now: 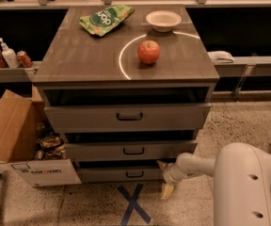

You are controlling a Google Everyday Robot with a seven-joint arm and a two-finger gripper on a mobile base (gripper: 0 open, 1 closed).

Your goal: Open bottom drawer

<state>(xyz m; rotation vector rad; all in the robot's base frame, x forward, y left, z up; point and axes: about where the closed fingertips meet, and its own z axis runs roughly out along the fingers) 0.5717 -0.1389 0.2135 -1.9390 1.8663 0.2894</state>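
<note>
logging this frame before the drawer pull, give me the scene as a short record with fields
target: bottom drawer, lowest and slimmest of three grey fronts
handle: small black bar, centre of the front, nothing gripping it
gripper: low, by the drawer's right end, right of the handle, fingers apart, holding nothing
contact with drawer: cannot tell
cabinet top: apple, white bowl, green chip bag
left of cabinet: open cardboard box
floor in front: blue tape x
</note>
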